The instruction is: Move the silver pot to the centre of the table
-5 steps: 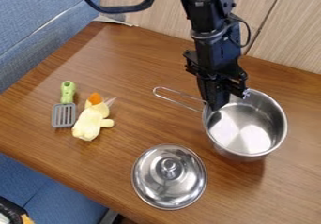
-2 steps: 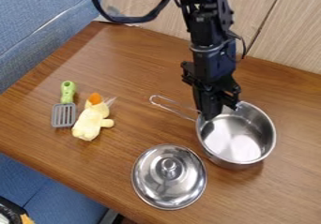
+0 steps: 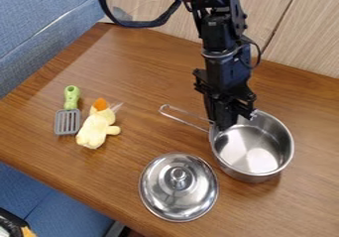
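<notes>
One carrying step, seemingly: with gripper (image 3: 224,127) closed on saucepan (image 3: 255,151) below, next ease toward table (image 3: 132,57) centre, jaws' spatula (image 3: 71,96) side.

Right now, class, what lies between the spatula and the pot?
The toy, beside the spatula, then bare table up to the pot, in the camera view.

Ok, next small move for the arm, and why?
Probably shift the pot left in the view, clear of the lid: the gripper is at the pot's rim, the pot sits right of centre, and the lid lies close at lower left.
</notes>
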Controlling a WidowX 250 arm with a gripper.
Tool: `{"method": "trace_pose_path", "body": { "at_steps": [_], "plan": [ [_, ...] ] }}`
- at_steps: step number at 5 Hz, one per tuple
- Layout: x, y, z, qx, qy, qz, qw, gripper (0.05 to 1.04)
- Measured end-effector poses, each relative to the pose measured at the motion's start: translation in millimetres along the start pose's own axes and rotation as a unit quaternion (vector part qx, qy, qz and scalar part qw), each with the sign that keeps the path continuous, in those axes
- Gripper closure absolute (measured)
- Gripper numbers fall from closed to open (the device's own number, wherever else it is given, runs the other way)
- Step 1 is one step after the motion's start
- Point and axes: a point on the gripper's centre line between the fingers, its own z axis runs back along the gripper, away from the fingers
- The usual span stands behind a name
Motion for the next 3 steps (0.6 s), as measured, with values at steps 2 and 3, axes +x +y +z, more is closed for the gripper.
{"method": "trace_pose_path", "body": {
  "at_steps": [2, 3],
  "plan": [
    [-0.8, 4.4, 8.1, 0.018, 0.002, 0.008, 0.9998, 0.242],
    [-1.6, 3.8, 13.7, 0.025, 0.002, 0.007, 0.9997, 0.066]
  ]
}}
